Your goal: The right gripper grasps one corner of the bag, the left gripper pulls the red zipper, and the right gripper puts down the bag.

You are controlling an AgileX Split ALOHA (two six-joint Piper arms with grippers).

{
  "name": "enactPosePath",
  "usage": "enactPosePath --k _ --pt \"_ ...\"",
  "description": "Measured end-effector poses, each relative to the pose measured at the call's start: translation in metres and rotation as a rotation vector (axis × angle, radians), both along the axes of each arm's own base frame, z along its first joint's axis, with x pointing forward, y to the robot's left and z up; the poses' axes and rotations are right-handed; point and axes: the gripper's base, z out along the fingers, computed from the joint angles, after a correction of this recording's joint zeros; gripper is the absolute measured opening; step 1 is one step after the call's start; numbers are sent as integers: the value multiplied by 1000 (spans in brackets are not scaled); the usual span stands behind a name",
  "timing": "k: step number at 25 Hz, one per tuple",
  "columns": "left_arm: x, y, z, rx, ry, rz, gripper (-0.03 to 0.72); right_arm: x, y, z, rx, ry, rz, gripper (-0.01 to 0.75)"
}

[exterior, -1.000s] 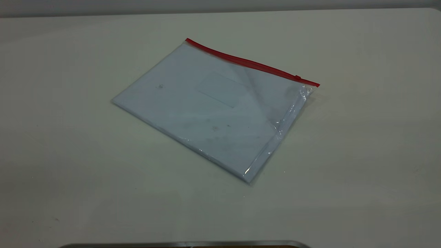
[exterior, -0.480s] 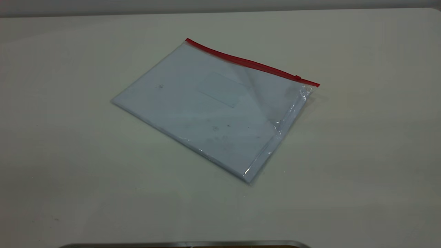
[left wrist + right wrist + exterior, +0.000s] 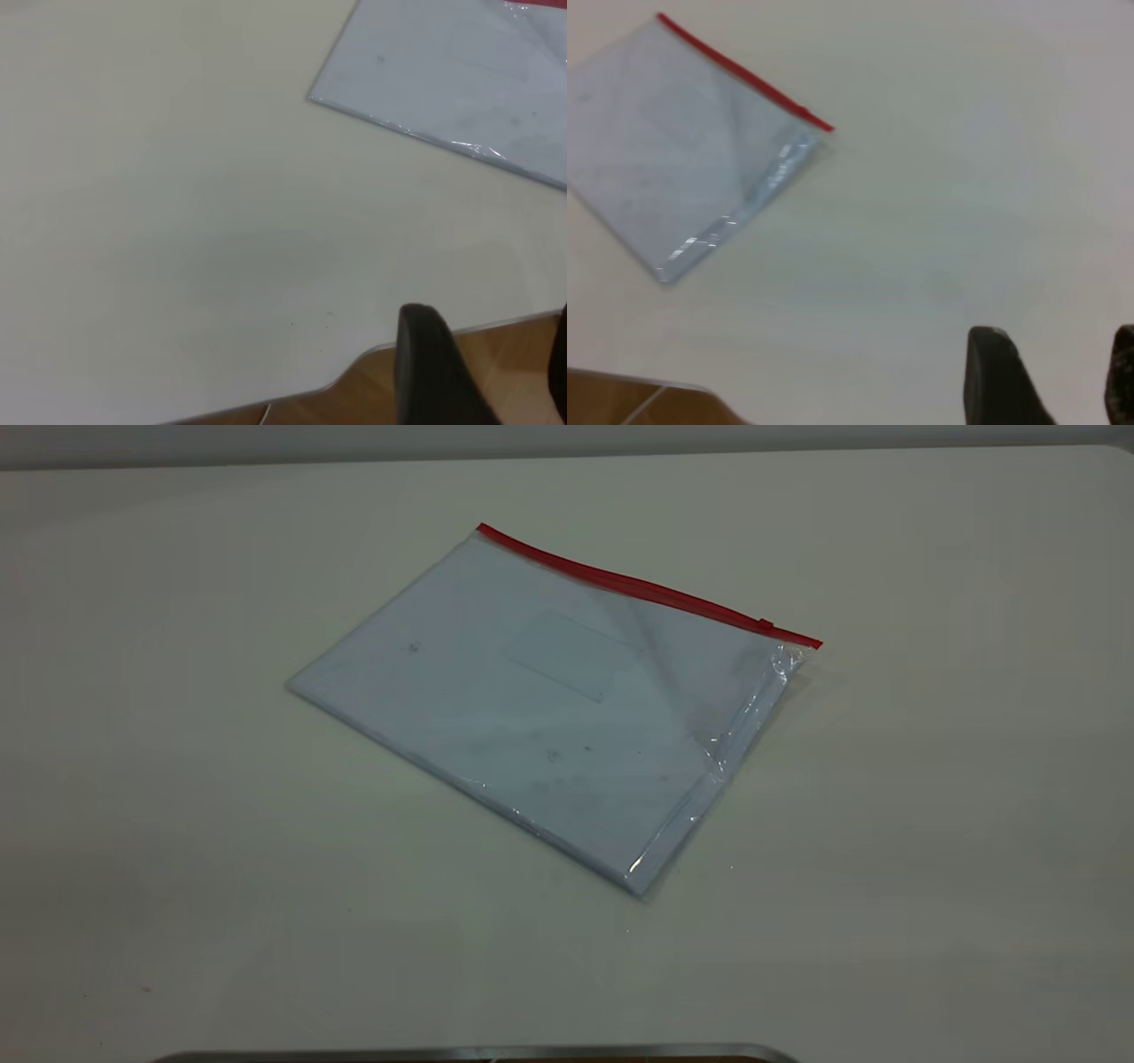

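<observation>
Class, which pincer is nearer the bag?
Left, judging by the wrist views. The left pincer sits over the table edge, off the bag's plain corner; the right pincer is farther, off its zipper end.

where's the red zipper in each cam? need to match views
Exterior view: the red zipper runs along the far long edge of the bag, slider near its right end.
Left wrist view: only a red sliver at the frame's top edge.
Right wrist view: full strip, upper left.
Shared landmark: the bag's glinting clear short side, seen in exterior and right wrist views.
</observation>
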Motion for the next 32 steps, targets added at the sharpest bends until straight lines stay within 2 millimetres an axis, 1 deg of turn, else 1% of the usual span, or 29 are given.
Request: enactPosePath --k 4,7,10,13,15,17,21,23,25,27,28,30,32 --pt "1 1 2 10 -14 8 388 3 1 5 16 -59 -1 340" --pt "9 7 13 37 -57 62 403 6 0 11 25 -128 -9 369" --pt "29 11 29 30 -53 126 438 8 0 14 32 -165 -13 441" --pt "61 13 46 24 1 141 482 18 1 15 35 -112 -18 525" --pt "89 14 55 22 59 144 508 32 1 16 36 -57 -22 557" --pt "119 13 64 1 104 141 528 52 2 15 45 23 -24 569" --pt "188 9 79 -80 144 134 540 97 7 8 98 181 -32 574" --pt "226 8 83 -91 155 115 541 120 9 4 119 231 -47 574" --pt "261 6 82 -102 174 81 541 146 9 -4 122 275 -69 574" --pt "296 4 74 -96 202 24 541 168 8 -14 118 318 -88 574" --pt "310 1 74 -90 200 -10 541 180 8 -22 114 347 -98 574" --pt "339 -5 65 -48 198 -99 541 199 8 -38 93 394 -101 574" --pt "361 -11 55 -13 201 -177 541 215 8 -58 75 446 -94 574"
